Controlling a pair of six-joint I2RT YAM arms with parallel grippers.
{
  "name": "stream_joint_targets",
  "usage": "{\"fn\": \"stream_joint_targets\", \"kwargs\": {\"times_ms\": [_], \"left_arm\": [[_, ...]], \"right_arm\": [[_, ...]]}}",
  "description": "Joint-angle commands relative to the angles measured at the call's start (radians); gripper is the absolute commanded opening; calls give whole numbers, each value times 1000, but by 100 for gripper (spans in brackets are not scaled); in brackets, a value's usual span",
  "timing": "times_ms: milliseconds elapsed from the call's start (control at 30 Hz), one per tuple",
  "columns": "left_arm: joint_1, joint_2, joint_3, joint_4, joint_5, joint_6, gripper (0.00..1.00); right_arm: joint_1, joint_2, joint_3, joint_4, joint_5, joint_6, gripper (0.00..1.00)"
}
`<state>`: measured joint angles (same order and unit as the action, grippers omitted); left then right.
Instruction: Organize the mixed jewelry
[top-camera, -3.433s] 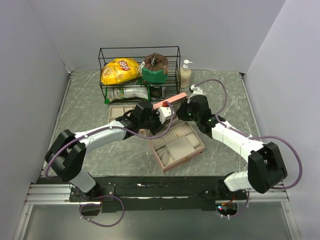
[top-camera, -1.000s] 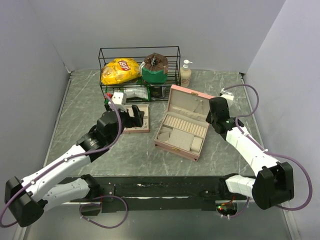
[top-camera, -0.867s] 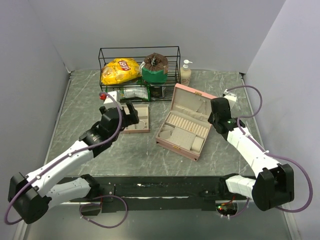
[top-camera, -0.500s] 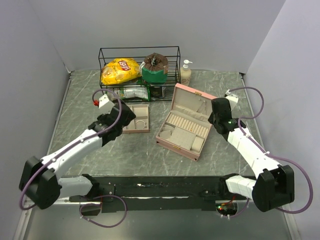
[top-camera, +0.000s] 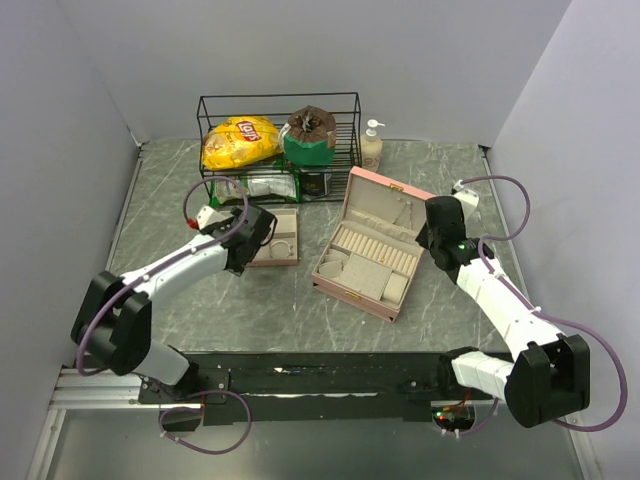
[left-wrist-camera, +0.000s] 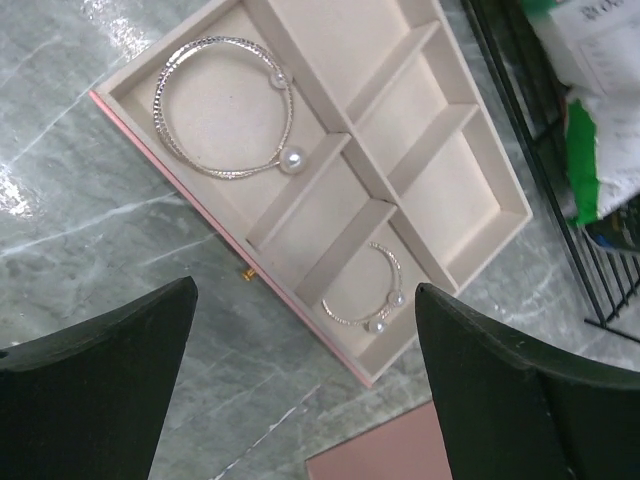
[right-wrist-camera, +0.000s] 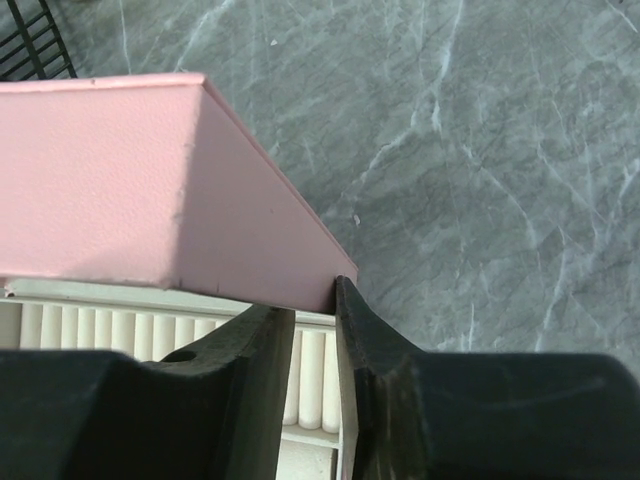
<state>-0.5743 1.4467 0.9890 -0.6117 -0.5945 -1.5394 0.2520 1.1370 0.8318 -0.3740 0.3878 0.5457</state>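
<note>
The pink box (top-camera: 345, 298) stands open on the bench (top-camera: 270, 310) with its lid (right-wrist-camera: 130, 180) raised. The right fingers (right-wrist-camera: 250, 380) sit at the lid's corner, only narrowly apart (whether they pinch it I cannot tell). A little further out and to the left, the left fingers (left-wrist-camera: 100, 380) hover spread wide and empty above the beige tray (left-wrist-camera: 297, 193). The tray holds the jewelry: a large pearl-tipped hoop (left-wrist-camera: 290, 160) in a corner compartment and a small hoop (left-wrist-camera: 376, 323) in a narrow slot by the rim. Farthest back stands the wire basket (top-camera: 280, 97) of groceries.

The step in hand looks like picking a first piece from the tray. The next move is to lower onto one hoop. Its thin wire lies flat between low walls, so the fingers must narrow and straddle it precisely.
</note>
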Motion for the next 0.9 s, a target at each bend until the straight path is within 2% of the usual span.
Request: {"fn": "stream_joint_targets", "kwargs": {"times_ms": [0, 167, 300, 500, 867], "left_arm": [[19, 61, 74, -59, 36, -105, 96], [34, 115, 77, -51, 123, -113, 94], [40, 145, 66, -48, 182, -126, 89], [44, 167, 39, -42, 209, -175, 86], [68, 238, 62, -68, 228, -238, 72]], "right_arm": [[0, -22, 1, 50, -35, 19, 32], [0, -26, -10, 67, -53, 17, 36], [1, -17, -8, 66, -53, 17, 38], [0, -11, -11, 67, -55, 16, 38], [0, -3, -14, 69, -58, 16, 39]]}}
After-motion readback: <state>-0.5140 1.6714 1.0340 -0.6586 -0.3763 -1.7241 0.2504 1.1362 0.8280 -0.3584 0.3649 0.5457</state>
